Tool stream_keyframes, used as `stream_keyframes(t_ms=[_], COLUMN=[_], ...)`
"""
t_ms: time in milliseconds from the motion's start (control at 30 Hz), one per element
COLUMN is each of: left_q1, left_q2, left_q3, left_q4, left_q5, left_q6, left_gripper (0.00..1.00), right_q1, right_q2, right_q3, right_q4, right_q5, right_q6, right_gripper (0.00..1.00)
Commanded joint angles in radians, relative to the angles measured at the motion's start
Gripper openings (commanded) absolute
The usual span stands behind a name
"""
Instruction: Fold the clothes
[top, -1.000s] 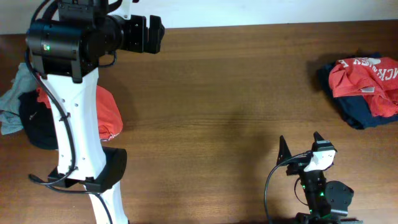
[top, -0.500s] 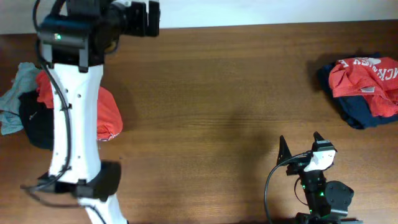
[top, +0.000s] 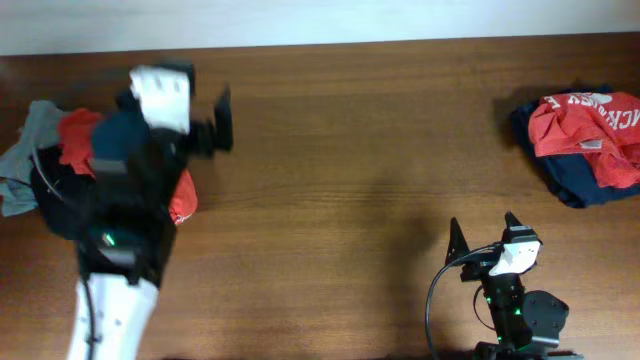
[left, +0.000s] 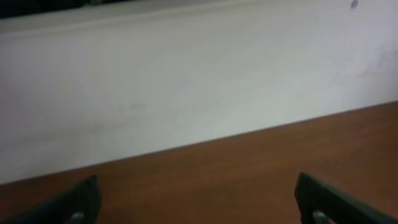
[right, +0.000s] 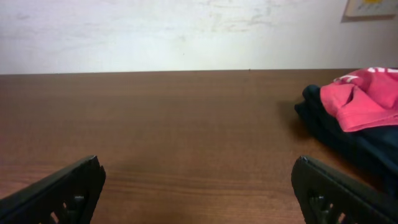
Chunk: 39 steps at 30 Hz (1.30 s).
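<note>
A pile of clothes lies at the table's left edge: a grey-green piece, a black one and a red one, partly hidden by my left arm. A second pile lies at the far right: an orange-red T-shirt with white lettering on a navy garment; both show in the right wrist view. My left gripper is open and empty, above the table right of the left pile. My right gripper is open and empty at the front right.
The brown wooden table runs back to a white wall. The left arm's white body stands over the front left. A black cable loops beside the right arm's base.
My left arm has swung down and towards the front, its gripper moving from the table's back edge to beside the left pile. The right arm and both piles have not moved.
</note>
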Motion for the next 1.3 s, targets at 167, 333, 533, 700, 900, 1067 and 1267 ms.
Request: stream_keyframes(t_ms=[167, 333, 533, 700, 900, 1067, 1267], left_q1=[0.002, 0.011, 0.079, 0.124, 0.140, 0.140, 0.137], left_q2=[-0.420, -0.679, -0.880, -0.983, -1.069, -1.091, -1.090], left_q3=[-0.637, -0.866, -0.953, -0.964, -1.007, -1.007, -1.007], left_q4=[0.357, 0.412, 0.308, 0.143, 0.122, 0.047, 0.039], left_q5=[-0.004, -0.003, 0.037, 0.050, 0.052, 0.055, 0.053], left_q6=[0.033, 0.032, 0.032, 0.032, 0.032, 0.033, 0.014], left_gripper=[0.99, 0.99, 0.99, 0.99, 0.99, 0.99, 0.99], right_q1=[0.005, 0.005, 0.005, 0.005, 0.005, 0.005, 0.005], right_q2=[-0.007, -0.007, -0.007, -0.007, -0.007, -0.007, -0.007], right_q3=[-0.011, -0.011, -0.011, -0.011, -0.011, -0.011, -0.011], right_q4=[0.000, 0.000, 0.000, 0.000, 0.000, 0.000, 0.000], right_q5=[0.008, 0.008, 0.008, 0.008, 0.008, 0.008, 0.008], right_q6=[0.006, 0.006, 0.006, 0.006, 0.006, 0.006, 0.006], right_gripper=[0.99, 0.99, 0.99, 0.99, 0.99, 0.99, 0.99])
